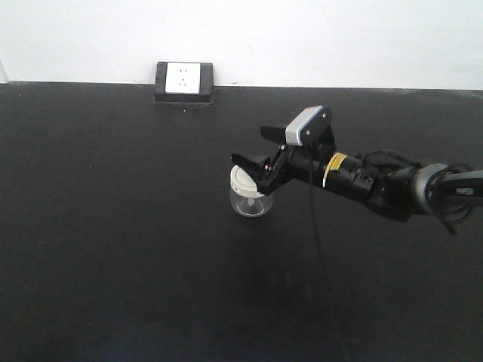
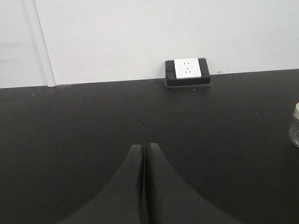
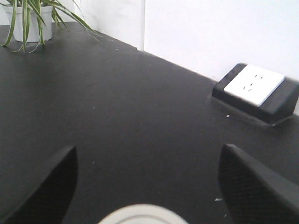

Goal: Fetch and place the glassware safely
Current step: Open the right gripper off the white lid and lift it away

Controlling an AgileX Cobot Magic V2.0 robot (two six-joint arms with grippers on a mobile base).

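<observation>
The glassware, a small clear jar with a round off-white lid, stands on the black table right of centre. My right gripper reaches in from the right and hovers open just over the jar, its fingers spread to either side of the lid without touching it. In the right wrist view only the lid's rim shows at the bottom edge, between the two dark fingertips of that gripper. The left gripper is shut and empty, low over the table; the jar peeks in at that view's right edge.
A black box with a white socket plate sits at the table's far edge against the white wall. A potted plant stands in a far corner of the table. The right arm's cable hangs down toward the front.
</observation>
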